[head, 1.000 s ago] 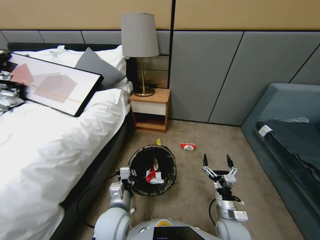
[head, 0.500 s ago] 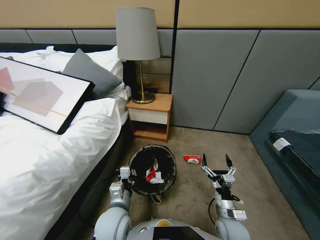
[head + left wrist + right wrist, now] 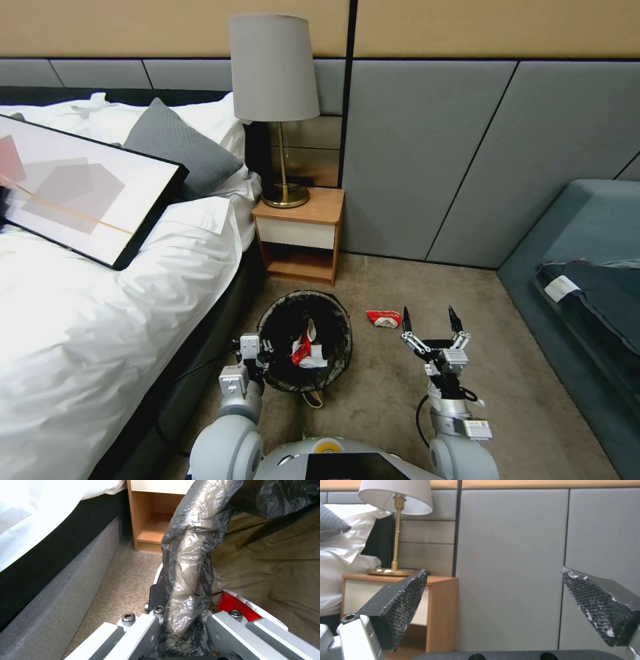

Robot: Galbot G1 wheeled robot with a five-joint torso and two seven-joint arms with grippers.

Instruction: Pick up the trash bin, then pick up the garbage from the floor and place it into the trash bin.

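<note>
plastic bin: trash bin (image 3: pixel 305 341) on the carpet between bed (image 3: pixel 100 293) and right arm, just in front of the nightstand (image 3: pixel 300 233); light and thin-walled by the look, liner bag (image 3: pixel 188 562) slippery and loose over the rim.
hold point: rim edge, bag and wall pinched together.
left gripper (image 3: pixel 257 350): clamped on the near-left rim, fingers narrow, bunched bag squeezed between them.
inside bin: red-and-white wrapper (image 3: pixel 305 347), crumpled, soft.
floor garbage: red-and-white wrapper (image 3: pixel 383 318) lying flat, just left of the right fingertips; light, crushable, best taken across its middle.
right gripper (image 3: pixel 430 323): fingers (image 3: pixel 403 600) spread wide, holding nothing, touching nothing, raised above the carpet.
</note>
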